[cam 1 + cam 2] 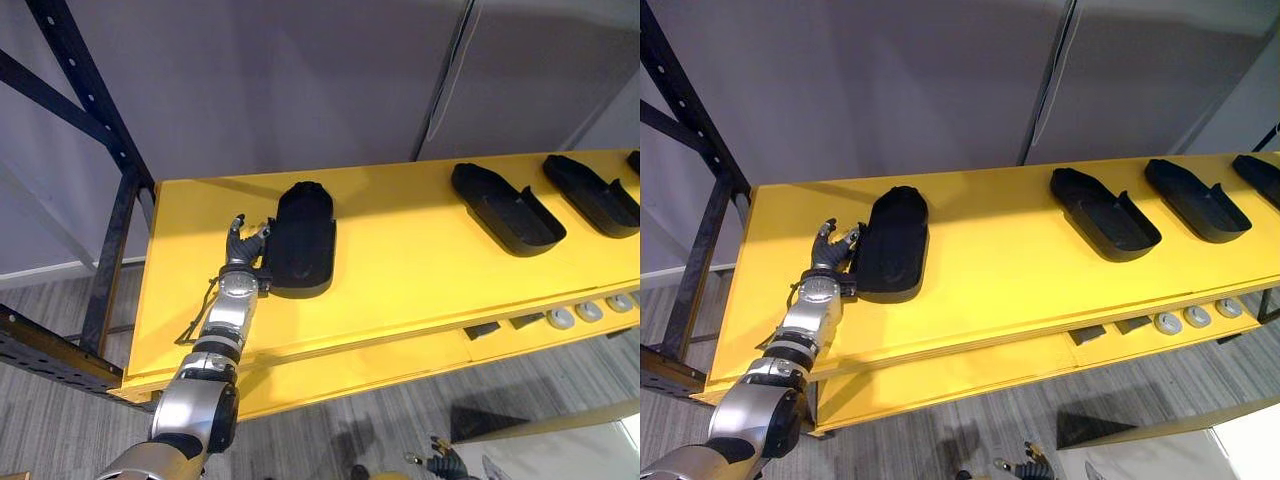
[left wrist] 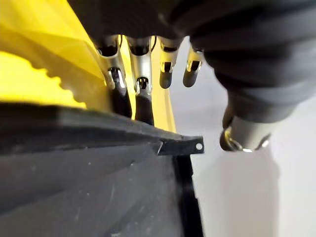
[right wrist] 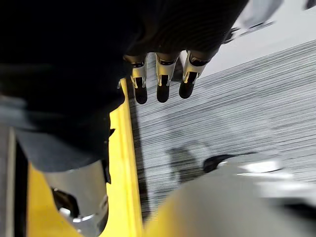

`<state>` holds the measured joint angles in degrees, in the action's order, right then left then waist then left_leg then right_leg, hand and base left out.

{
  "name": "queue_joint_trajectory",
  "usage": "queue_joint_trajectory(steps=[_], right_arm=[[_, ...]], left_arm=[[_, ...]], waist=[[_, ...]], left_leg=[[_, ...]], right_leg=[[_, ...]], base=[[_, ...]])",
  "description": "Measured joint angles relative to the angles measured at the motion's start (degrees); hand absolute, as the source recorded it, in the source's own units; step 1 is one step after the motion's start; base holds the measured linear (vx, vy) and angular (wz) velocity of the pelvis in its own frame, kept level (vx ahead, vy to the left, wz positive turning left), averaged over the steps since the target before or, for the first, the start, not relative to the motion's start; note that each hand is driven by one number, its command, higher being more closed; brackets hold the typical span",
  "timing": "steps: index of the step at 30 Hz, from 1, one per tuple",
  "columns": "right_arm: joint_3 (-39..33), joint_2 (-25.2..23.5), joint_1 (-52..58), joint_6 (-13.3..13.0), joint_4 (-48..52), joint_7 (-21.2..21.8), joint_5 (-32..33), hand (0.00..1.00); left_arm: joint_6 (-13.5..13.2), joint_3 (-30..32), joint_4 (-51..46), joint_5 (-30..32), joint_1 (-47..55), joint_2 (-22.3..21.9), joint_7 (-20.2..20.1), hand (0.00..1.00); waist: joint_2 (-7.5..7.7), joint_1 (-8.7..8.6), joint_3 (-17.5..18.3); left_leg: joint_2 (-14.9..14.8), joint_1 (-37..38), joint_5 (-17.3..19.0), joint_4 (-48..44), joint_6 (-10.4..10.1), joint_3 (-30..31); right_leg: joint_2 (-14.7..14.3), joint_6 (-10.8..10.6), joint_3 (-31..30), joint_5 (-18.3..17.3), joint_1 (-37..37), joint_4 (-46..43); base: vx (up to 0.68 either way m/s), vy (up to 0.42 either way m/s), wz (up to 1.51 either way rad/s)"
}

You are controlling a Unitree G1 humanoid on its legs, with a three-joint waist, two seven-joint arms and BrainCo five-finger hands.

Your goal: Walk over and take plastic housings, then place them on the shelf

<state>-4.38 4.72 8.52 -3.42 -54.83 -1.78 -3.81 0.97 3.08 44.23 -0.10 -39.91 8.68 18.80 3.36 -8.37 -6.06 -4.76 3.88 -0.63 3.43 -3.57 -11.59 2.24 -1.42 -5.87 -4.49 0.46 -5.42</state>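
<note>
Left hand (image 1: pixel 244 246) beside housing (image 1: pixel 303 238) lying front-to-back.

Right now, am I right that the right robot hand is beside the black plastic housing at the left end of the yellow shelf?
Not quite: it is the left robot hand beside the black plastic housing at the left end of the yellow shelf, as the left eye view shows.

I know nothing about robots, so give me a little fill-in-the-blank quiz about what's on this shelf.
The shelf is painted ___. The hand touching the leftmost plastic housing is the robot's ___ one. The next housing to its right lies hollow side ___.
Missing words: yellow; left; up.
</note>
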Motion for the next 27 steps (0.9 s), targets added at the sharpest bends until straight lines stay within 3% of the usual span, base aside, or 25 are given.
queue_joint_trajectory(steps=[5,8,11,12,16,17,20,27], right_arm=[[0.0,0.1,0.3,0.1,0.0,0.0,-0.1,0.0],[0.0,0.1,0.4,0.2,0.1,-0.1,-0.1,0.0],[0.0,0.1,0.8,0.4,0.3,-0.4,-0.1,0.0],[0.0,0.1,1.2,0.5,0.6,-0.4,-0.6,0.0],[0.0,0.1,2.8,0.5,2.5,-0.5,-1.1,0.0],[0.0,0.2,2.9,0.5,2.6,-0.5,-1.1,0.0],[0.0,0.3,3.2,0.5,2.6,-0.5,-1.1,0.0],[0.0,0.7,4.7,0.5,3.3,-0.4,-1.1,0.0]], left_arm=[[-0.4,-0.2,-14.7,-3.0,8.0,-5.1,3.7,0.0],[-1.1,-0.2,-20.1,-3.0,11.2,-5.9,4.6,0.0],[-1.6,-0.7,-26.7,-3.0,13.9,-7.0,4.9,0.0],[-2.7,-1.2,-34.1,-3.0,16.7,-7.8,5.8,0.0],[-4.9,-2.6,-43.1,-1.8,21.2,-8.7,5.7,0.0],[-5.3,-2.7,-44.5,-1.8,22.1,-8.9,5.7,1.0],[-5.6,-4.0,-48.1,0.5,25.5,-8.8,4.1,1.0],[-8.1,-14.4,-54.7,6.2,38.3,-8.7,-3.3,1.0]], waist=[[-0.16,0.29,-0.3],[-0.18,0.49,-0.3],[-0.18,1.3,-0.3],[-0.18,2.01,-0.3],[-0.39,3.3,-0.2],[-0.53,3.54,-0.1],[-0.81,3.87,0.0],[-1.55,5.14,1.4]], left_leg=[[0.0,1.4,0.0,0.5,0.0,0.5],[0.0,1.4,0.0,0.5,0.0,0.5],[0.0,1.4,0.0,0.1,0.0,0.6],[-0.1,1.4,0.3,-0.5,0.0,0.6],[-0.5,1.3,1.9,-3.1,-0.1,0.6],[-0.6,1.3,2.0,-3.3,-0.2,0.6],[-0.8,1.2,2.2,-3.7,-0.4,0.4],[-1.9,0.5,3.8,-6.3,-0.6,-1.2]], right_leg=[[0.0,0.0,0.4,0.0,1.7,0.6],[0.0,0.0,0.4,0.0,1.7,0.5],[0.1,0.0,0.1,0.0,1.9,0.4],[0.1,0.0,0.1,0.0,2.1,0.2],[0.0,0.0,-0.1,0.0,3.2,0.1],[0.0,0.0,-0.1,0.0,3.3,0.1],[0.0,0.0,-0.2,0.0,3.3,-0.1],[-0.5,0.0,-1.5,0.0,3.1,-0.1]], base=[[0.0,0.012,0.04],[0.0,0.0,0.0],[-0.04,0.014,0.02],[-0.03,0.008,0.0],[-0.05,0.008,-0.02],[-0.07,0.006,-0.03],[-0.06,0.006,-0.03],[0.0,0.011,-0.11]])
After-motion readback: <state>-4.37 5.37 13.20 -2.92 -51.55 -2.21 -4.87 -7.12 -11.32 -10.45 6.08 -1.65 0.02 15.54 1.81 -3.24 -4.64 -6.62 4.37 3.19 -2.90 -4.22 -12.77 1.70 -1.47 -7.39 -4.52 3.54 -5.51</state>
